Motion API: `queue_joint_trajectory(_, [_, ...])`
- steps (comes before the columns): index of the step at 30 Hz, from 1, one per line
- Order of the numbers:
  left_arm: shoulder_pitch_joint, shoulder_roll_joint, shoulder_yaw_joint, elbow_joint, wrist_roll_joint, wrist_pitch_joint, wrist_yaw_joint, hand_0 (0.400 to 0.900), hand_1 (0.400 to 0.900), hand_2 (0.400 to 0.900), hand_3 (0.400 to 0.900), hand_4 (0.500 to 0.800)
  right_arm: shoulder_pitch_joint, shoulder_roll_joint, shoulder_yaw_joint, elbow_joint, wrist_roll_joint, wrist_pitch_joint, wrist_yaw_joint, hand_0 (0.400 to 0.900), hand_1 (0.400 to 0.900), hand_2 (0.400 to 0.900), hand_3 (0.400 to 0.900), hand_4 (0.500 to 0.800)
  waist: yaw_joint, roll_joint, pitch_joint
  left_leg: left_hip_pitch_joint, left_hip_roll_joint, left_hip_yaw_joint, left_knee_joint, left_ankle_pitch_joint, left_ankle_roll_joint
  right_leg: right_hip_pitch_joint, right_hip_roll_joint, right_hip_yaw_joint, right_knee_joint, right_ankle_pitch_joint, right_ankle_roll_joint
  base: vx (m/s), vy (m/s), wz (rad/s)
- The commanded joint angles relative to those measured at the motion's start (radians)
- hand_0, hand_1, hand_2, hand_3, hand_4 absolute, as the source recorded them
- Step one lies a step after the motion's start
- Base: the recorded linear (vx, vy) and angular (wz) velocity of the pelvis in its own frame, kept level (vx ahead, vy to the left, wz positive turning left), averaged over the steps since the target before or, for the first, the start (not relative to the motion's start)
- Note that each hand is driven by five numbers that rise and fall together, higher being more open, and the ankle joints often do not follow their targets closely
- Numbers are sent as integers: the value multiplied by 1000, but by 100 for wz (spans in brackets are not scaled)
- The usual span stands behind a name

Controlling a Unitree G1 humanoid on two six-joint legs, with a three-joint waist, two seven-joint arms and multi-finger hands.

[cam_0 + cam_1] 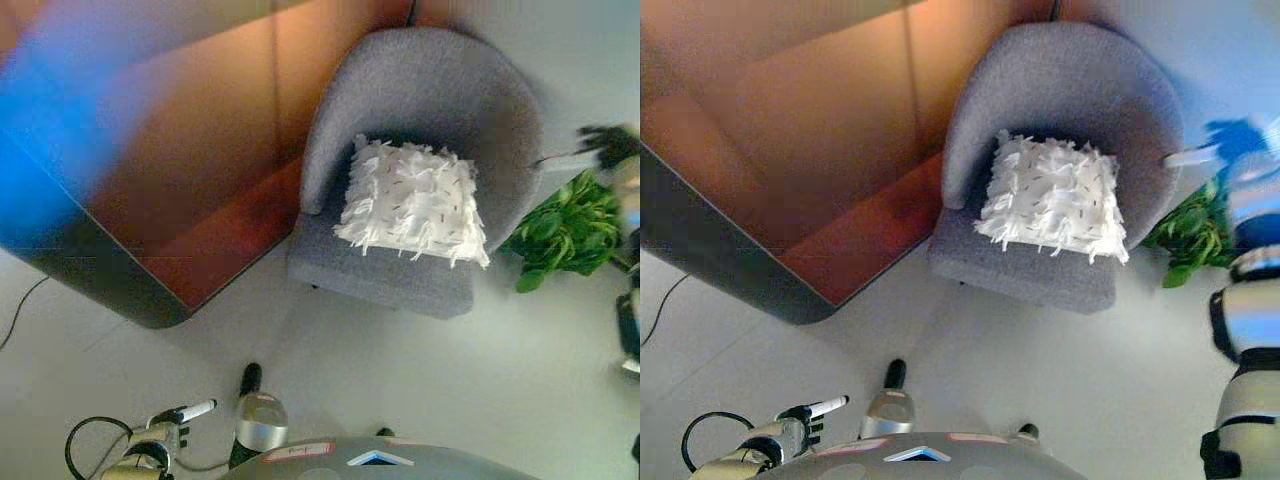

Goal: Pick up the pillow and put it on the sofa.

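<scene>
A white fringed pillow (pixel 415 203) lies on the seat of a grey round-backed armchair (pixel 440 95), leaning on its backrest. To the left of the chair stands a long orange-brown sofa (pixel 190 170) with a dark outer side. My right hand (pixel 606 145) hangs at the far right, just past the armchair's right edge and above a plant; its dark fingers look spread, holding nothing, and it is apart from the pillow. At the bottom left, far from the chair, my left hand (pixel 802 420) is low, with a white-tipped finger held straight and nothing in it.
A green leafy plant (pixel 565 232) stands on the floor right of the armchair, below my right hand. Pale grey floor (pixel 420 380) lies between me and the chair. The sofa's rounded corner (pixel 165 310) juts toward the lower left.
</scene>
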Motion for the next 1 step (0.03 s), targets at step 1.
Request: queue_joint_trajectory(1, [-77, 5, -62, 61, -3, -3, -5, 900, 900, 900, 900, 800, 166, 88, -20, 7, 66, -191, -45, 900, 900, 900, 900, 800, -7, 67, -42, 132, 13, 56, -4, -87, 39, 1, -18, 45, 15, 34, 7, -93, -14, -1])
